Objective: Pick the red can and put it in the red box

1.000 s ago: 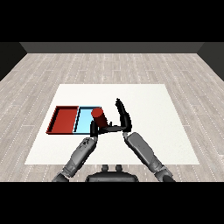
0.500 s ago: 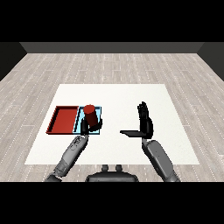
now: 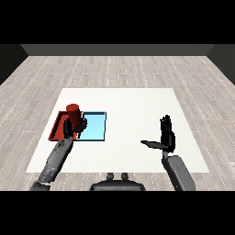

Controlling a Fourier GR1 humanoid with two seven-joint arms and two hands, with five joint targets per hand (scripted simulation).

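The red can (image 3: 73, 114) is held upright in my left hand (image 3: 76, 128), whose fingers curl round its lower part. It hangs over the right side of the red tray (image 3: 57, 128), near the edge shared with the light blue tray (image 3: 94, 127). My right hand (image 3: 167, 137) is off to the right above the white table, fingers straight up and thumb pointing left, holding nothing.
The two trays lie side by side at the table's left, red on the left and light blue on the right. The white table (image 3: 133, 105) is surrounded by wooden floor.
My left hand has carried the red can leftward from over the blue tray to the red tray. My right hand has drawn away to the right and opened.
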